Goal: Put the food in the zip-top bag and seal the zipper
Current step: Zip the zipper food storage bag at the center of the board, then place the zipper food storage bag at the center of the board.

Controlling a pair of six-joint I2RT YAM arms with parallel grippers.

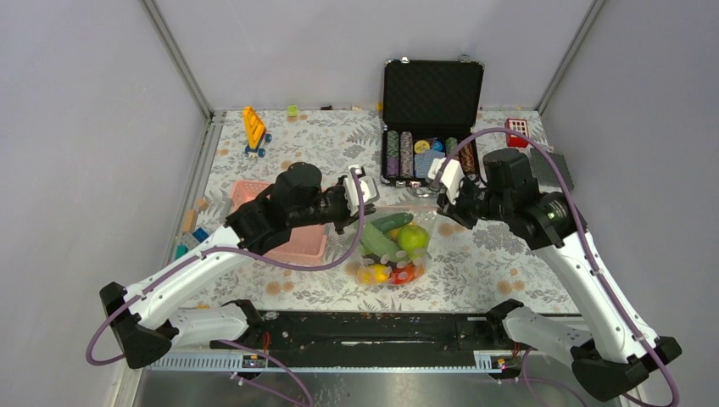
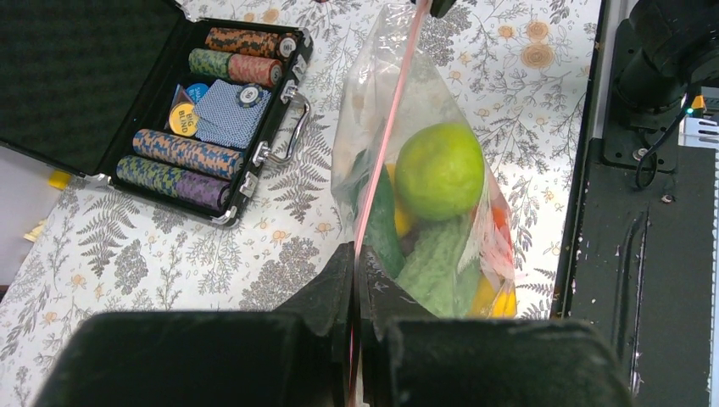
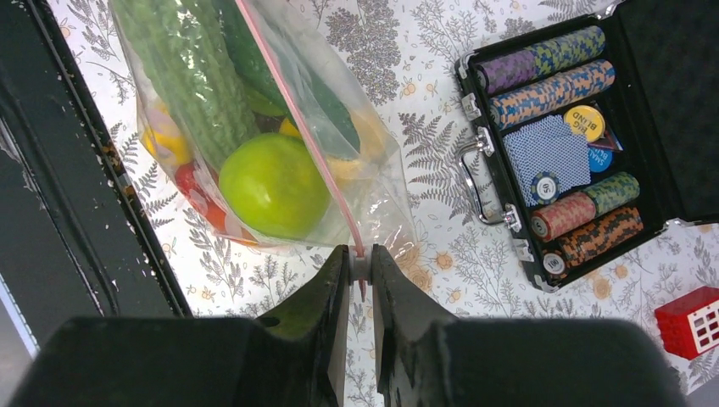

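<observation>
The zip-top bag [image 1: 398,246], with the food [image 1: 413,237] inside, sits centrally on the surface [image 1: 509,271], just near of the black case [image 1: 432,93]. I have my left claw [image 2: 355,259] and right claw [image 3: 360,259] clenched on opposite ends of the zipper [image 2: 386,136].

Zip-top bag [image 2: 420,93] fills mid-table. Its zipper [image 2: 383,144], taut betw. L gripper [image 2: 356,263] & R gripper [image 3: 360,267], spans the gap betw. arms. Black case [image 1: 432,89] stands open just behind, pink basket [image 1: 309,246] just left, under L arm. Free cloth [image 1: 475,271] R of bag & along near rail [image 1: 373,326].
</observation>
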